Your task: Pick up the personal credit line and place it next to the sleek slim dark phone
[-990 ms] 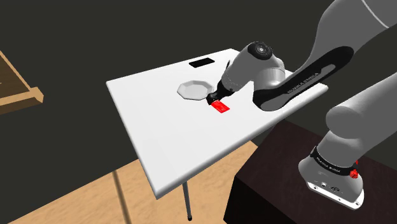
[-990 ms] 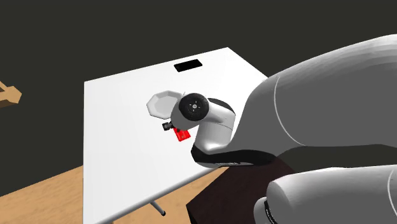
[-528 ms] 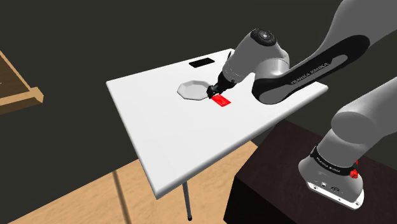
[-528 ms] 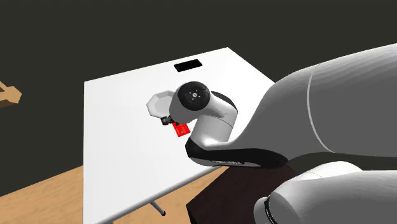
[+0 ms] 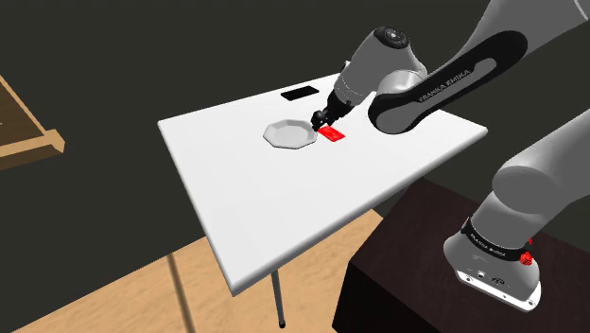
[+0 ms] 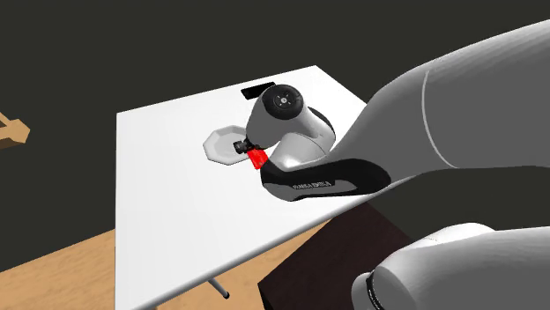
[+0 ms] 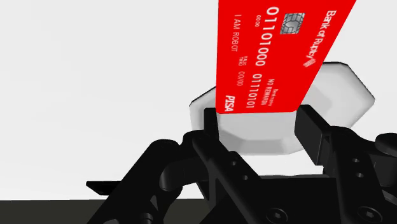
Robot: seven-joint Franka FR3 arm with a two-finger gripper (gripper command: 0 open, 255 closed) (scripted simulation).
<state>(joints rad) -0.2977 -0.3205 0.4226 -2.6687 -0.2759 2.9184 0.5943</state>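
Black two-finger gripper [image 5: 321, 121] clenched on one end of a red bank card [image 5: 332, 134], seemingly raised off the white table [image 5: 246, 189] for carrying. In the shoulder view, a slim black phone [image 5: 300, 94] lies at the card's eleven o'clock and a white octagonal dish [image 5: 288, 133] at nine.

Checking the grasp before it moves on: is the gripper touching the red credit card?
Touching. The wrist view shows the black fingers of the gripper pressed against both side edges of the red credit card.
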